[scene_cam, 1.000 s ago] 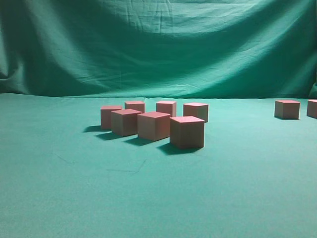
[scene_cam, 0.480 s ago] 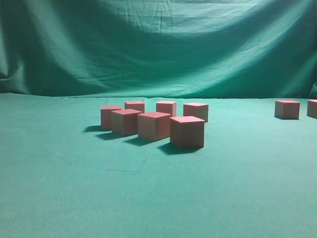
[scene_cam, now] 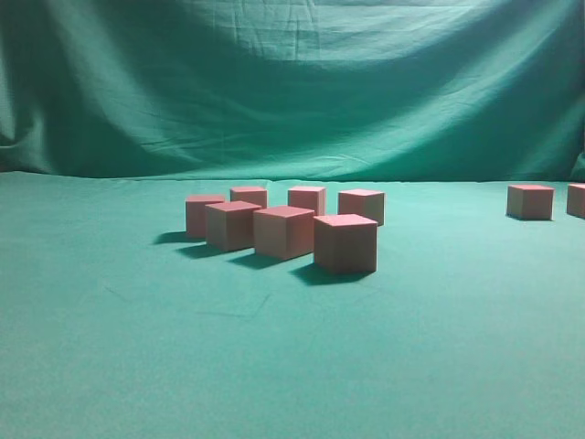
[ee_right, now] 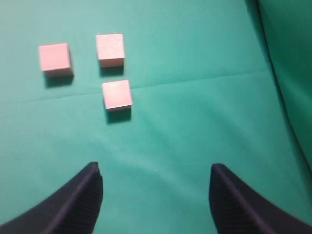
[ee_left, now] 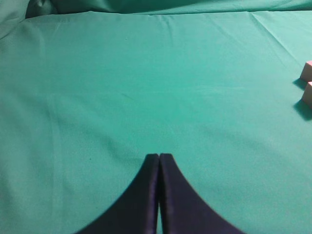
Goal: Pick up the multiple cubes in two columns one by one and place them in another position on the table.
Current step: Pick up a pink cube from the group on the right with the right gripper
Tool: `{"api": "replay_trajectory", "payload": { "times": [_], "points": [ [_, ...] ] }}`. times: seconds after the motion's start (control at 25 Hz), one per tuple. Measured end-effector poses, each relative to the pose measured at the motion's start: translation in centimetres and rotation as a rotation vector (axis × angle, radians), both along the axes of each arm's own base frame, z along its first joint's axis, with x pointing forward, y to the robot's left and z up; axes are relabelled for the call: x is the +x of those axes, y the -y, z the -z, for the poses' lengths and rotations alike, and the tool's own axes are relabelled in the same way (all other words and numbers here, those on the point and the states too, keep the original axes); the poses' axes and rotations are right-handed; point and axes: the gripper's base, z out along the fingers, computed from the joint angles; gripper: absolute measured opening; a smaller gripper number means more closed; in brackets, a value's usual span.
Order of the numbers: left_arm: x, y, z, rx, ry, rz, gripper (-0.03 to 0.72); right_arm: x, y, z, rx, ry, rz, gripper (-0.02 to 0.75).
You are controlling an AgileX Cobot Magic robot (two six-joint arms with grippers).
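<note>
Cubes (scene_cam: 283, 231) stand in 2 short rows on the green surface (scene_cam: 274, 366) in the exterior view, 7 in all: 4 in the nearer row, 3 behind it. 2 more cubes (scene_cam: 530, 201) sit well apart at the right edge, the outer one cut off by the frame. No arm shows in that view.

From the right wrist, the right hand (ee_right: 156, 183) hangs above bare cloth with its fingers (ee_right: 85, 195) spread wide and nothing between them. 3 cubes (ee_right: 116, 94) lie ahead of it and to its left, apart from the fingers, 2 side by side and 1 nearer to the hand.

From the left wrist, the left hand (ee_left: 159, 161) has its fingertips pressed together, holding nothing. Bare cloth lies ahead of it, and 2 cubes (ee_left: 307, 92) peek in far off to its right.
</note>
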Motion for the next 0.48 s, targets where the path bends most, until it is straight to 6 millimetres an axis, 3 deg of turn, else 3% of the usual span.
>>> {"api": "replay_trajectory", "payload": {
  "times": [0.12, 0.48],
  "points": [
    [0.0, 0.0, 0.0, 0.0, 0.0, 0.0, 0.0, 1.7, 0.7, 1.9, 0.01, -0.038, 0.012, 0.47],
    [0.0, 0.0, 0.0, 0.0, 0.0, 0.0, 0.0, 5.8, 0.0, 8.1, 0.017, -0.141, -0.038, 0.47]
  ]
}}
